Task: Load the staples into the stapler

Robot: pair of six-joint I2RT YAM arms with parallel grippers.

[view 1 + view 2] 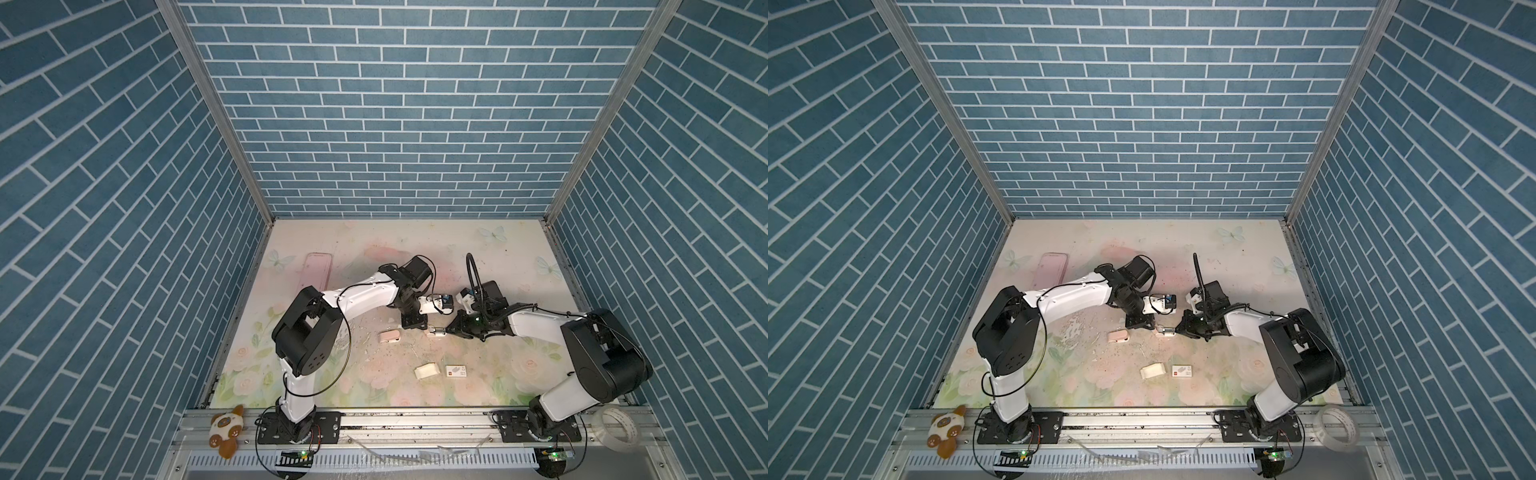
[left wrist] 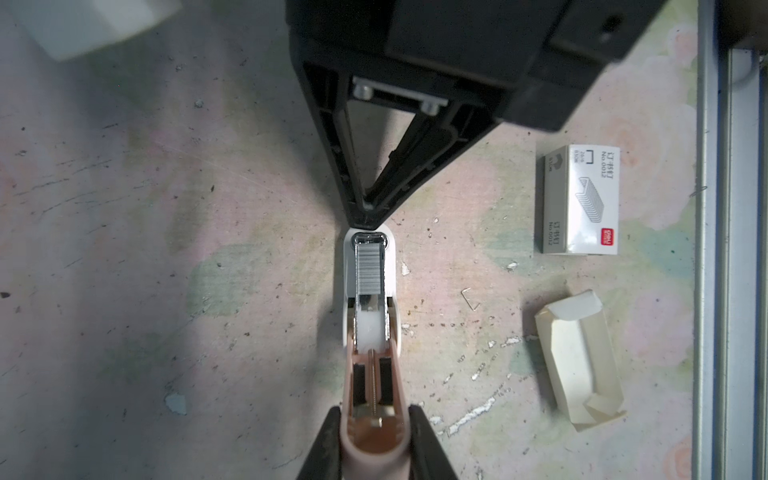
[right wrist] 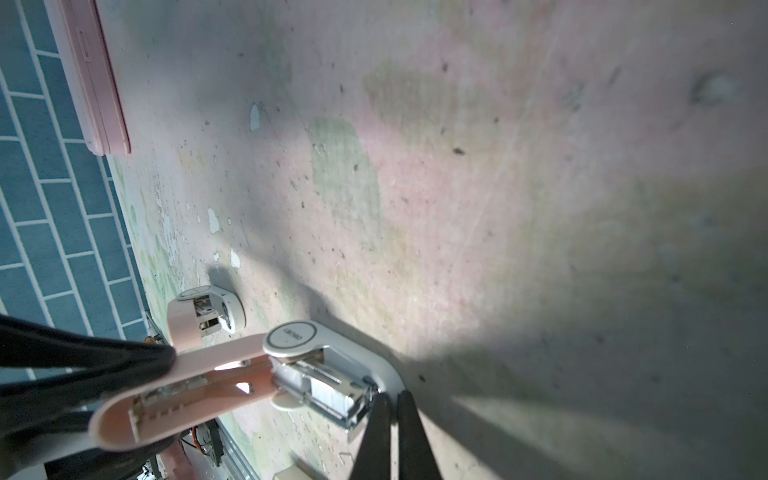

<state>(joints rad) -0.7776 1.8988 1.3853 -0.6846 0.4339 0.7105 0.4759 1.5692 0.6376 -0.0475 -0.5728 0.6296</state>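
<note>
A pink-and-white stapler [image 2: 371,316] lies open on the floral table, seen in both top views [image 1: 436,331] [image 1: 1165,331]. A silvery strip of staples [image 2: 370,268] sits in its metal channel [image 3: 328,390]. My left gripper [image 2: 374,419] is shut on the raised pink lid [image 3: 187,386], one finger on each side. My right gripper [image 3: 390,397] is shut with nothing between its fingers. Its tips [image 2: 365,220] touch the front end of the stapler. The white cardboard tray [image 2: 579,361] and the red-marked sleeve [image 2: 582,199] lie apart, nearer the front edge.
A second pink stapler [image 1: 389,336] lies left of the open one. A pink case [image 1: 316,270] rests at the back left. One loose staple [image 2: 469,299] lies near the tray. A plush toy [image 1: 226,428] and a tape roll [image 1: 619,428] sit on the front rail.
</note>
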